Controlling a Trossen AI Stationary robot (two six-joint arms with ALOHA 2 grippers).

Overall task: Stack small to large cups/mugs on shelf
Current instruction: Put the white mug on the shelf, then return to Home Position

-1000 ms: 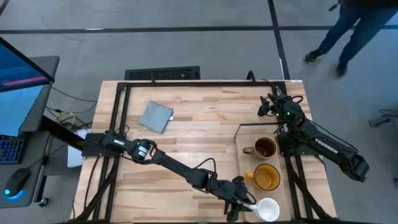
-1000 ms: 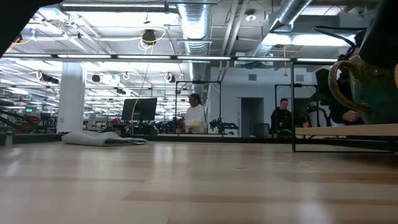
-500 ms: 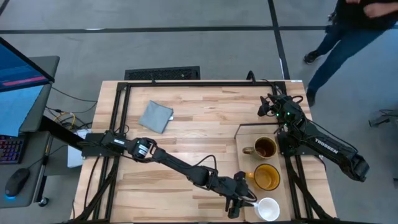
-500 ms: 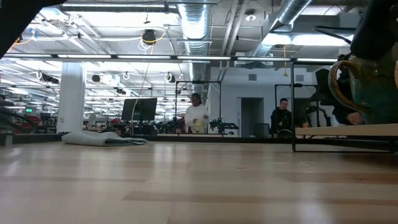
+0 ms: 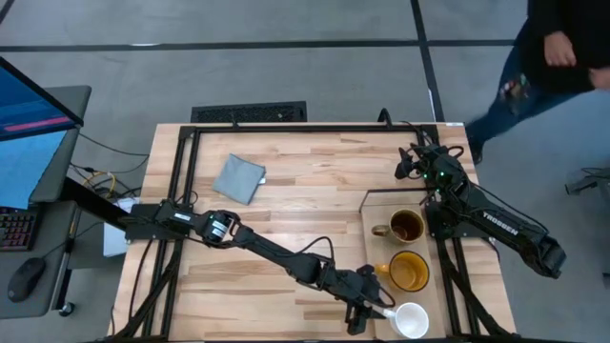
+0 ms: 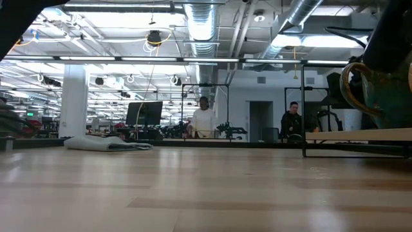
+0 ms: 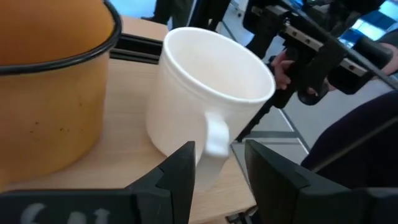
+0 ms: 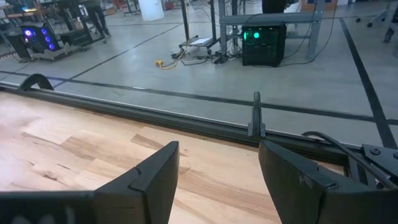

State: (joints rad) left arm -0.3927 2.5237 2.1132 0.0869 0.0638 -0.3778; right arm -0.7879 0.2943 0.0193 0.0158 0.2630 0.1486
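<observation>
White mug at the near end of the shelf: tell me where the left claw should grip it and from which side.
Grip the white mug by its handle, coming from the handle side. The mug stands upright on the shelf beside the yellow-orange mug, and its handle juts out toward the left claw, whose open fingers already line up on either side of it. The rim looks like a wider, less sure hold.

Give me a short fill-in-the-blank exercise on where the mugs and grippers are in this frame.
1. The left gripper has its fingers either side of the white mug's ____.
2. On the shelf, the yellow-orange mug sits between the white mug and the ____ mug.
3. The right gripper, away from the mugs, is ____.

Missing words: handle; dark brown; open
</observation>
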